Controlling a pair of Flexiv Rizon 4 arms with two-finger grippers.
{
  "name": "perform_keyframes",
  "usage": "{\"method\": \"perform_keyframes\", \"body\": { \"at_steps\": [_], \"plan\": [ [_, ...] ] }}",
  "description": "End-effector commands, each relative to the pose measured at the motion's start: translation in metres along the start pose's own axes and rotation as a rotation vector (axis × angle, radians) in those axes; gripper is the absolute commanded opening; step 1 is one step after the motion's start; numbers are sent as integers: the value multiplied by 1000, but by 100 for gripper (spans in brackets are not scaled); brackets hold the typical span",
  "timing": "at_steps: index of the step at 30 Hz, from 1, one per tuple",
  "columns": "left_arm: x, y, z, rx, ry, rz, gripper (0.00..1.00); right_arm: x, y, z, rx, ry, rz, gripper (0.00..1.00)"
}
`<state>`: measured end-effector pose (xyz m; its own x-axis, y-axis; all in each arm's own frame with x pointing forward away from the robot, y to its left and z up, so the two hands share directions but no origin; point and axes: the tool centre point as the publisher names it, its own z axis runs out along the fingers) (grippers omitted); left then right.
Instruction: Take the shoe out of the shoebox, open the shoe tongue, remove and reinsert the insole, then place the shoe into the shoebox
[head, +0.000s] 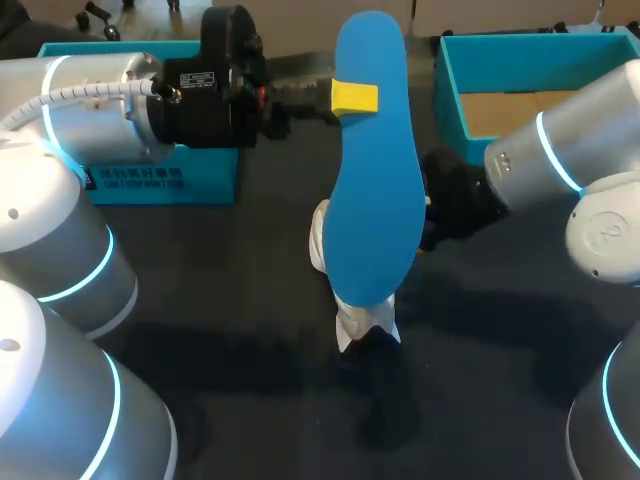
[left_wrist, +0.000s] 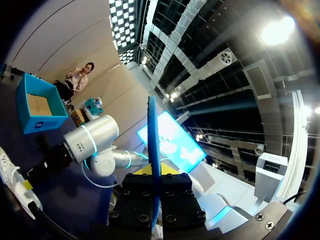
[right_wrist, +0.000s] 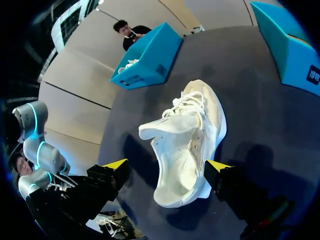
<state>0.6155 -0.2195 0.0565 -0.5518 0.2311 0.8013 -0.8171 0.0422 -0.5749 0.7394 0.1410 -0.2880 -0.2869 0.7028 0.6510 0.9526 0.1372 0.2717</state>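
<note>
Table: dark top, seen from above and behind.
Boxes: two teal ones, well apart. One stands at the left. The other stands at the far right, open, with its brown floor showing.
Shoe: white and laced, lying on the table between the boxes and outside both.
Insole: blue, out of the shoe, held up in the air above it.
Left tool: clamped on the insole, which stands edge-on between its yellow tips.
Right tool: fingers wide apart, hanging just over the shoe. One tip is close beside the sole; I cannot tell whether it touches.
</note>
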Motion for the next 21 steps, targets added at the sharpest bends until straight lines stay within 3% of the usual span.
{"method": "perform_keyframes", "body": {
  "at_steps": [1, 12, 21],
  "plan": [
    [-1, 1, 1, 3, 0, 0, 0, -4, -9, -16, -31, 56, 16, 100],
    [-1, 0, -4, -4, 7, 36, 0, 10, -7, -54, -59, 122, 49, 100],
    [-8, -1, -16, -19, 15, 231, 0, 14, -1, -82, -96, 217, 69, 100]
  ]
}}
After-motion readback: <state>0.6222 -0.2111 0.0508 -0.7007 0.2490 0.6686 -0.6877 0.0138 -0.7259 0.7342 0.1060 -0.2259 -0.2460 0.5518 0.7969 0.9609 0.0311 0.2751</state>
